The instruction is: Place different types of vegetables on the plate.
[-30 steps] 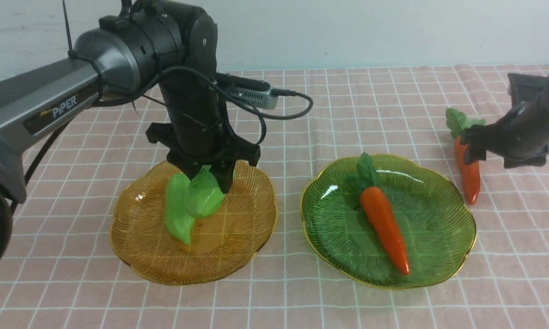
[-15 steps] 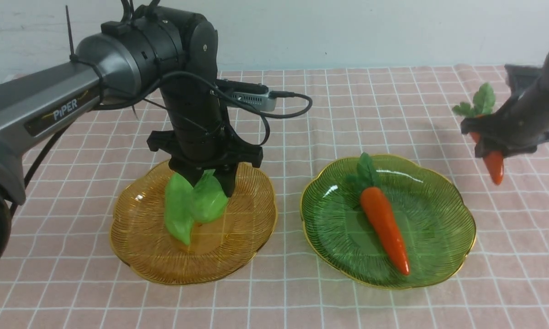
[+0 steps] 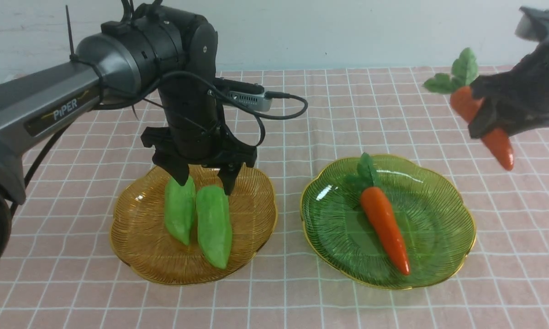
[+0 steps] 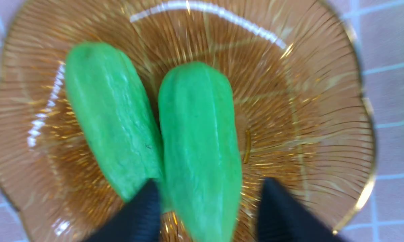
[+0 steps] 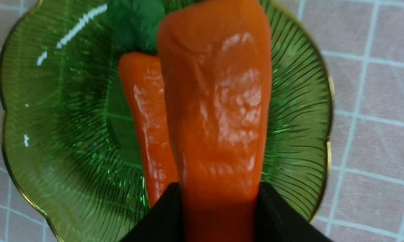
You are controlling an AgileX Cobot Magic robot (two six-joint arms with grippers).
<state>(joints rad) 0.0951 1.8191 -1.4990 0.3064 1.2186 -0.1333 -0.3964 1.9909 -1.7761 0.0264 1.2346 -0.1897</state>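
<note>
Front view: left gripper (image 3: pixel 204 183) hovers released over two glossy light-green toy gourds (image 3: pixel 214 226) on amber ribbed plate (image 3: pixel 146 256).

Left wrist view: gourds (image 4: pixel 198 144) touch.

Right wrist view: right gripper (image 5: pixel 218 218) grasps orange toy carrot (image 5: pixel 215 101) aloft. Green ribbed plate (image 5: pixel 54 134) beyond holds a second carrot (image 5: pixel 145 111). Placement remains.

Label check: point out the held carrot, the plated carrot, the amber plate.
held carrot (image 3: pixel 500 142): front view, lower orange body.
plated carrot (image 3: pixel 384 224): front view, mid body.
amber plate (image 3: pixel 139 256): front view, bare near side.

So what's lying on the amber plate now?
The left gourd and the right gourd lie side by side on the amber plate, touching. The left gripper hangs open over their far ends; one finger hides the left gourd's far tip in front view.
</note>
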